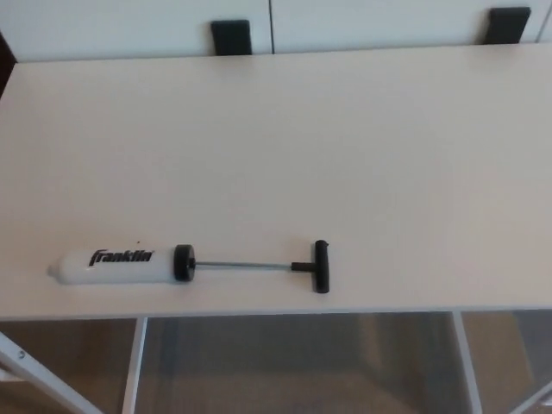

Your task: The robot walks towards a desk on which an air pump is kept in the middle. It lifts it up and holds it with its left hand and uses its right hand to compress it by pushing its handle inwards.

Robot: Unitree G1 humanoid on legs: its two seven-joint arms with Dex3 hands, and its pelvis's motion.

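The air pump (116,265) lies flat on the pale desk (285,147) near its front edge, left of the middle. Its white barrel bears black "Franklin" lettering and ends in a black cap (184,262). A thin metal rod (241,266) runs out to the right, fully drawn out, to a black T-handle (319,266). Neither of my hands shows in the head view.
Two black blocks (230,36) (507,23) stand behind the desk's far edge against a white wall. Below the front edge I see white desk legs (131,366) and the floor.
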